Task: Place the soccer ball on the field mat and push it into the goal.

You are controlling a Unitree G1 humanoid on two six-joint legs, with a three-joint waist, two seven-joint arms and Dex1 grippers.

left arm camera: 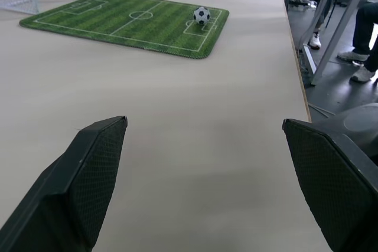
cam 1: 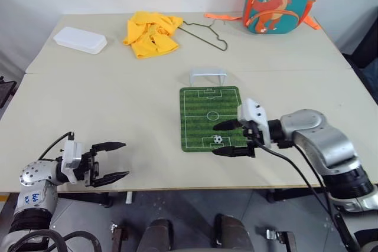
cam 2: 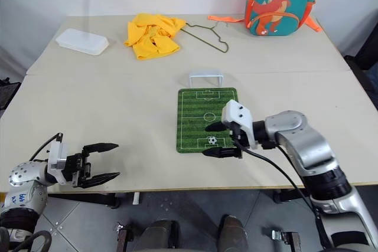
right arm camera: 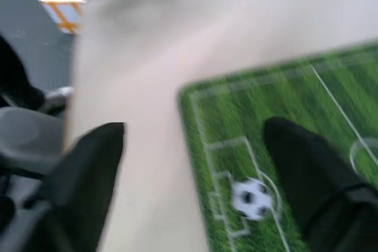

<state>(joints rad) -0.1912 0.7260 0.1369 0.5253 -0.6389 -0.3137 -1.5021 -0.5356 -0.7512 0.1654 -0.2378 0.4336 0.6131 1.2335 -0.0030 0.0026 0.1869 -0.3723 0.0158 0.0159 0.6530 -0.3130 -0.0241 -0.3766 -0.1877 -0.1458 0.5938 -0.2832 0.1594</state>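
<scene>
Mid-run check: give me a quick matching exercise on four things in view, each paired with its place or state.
Things:
1. soccer ball
2. goal
3. right gripper
4. yellow cloth

Places or states:
A. standing on the bare table just past the far end of the field mat
B. crumpled at the far side of the table, beside a wire hanger
C. open, fingers either side of the ball
D. lying free on the mat's near end

Pairs: 1-D, 2-A, 3-C, 4-B
</scene>
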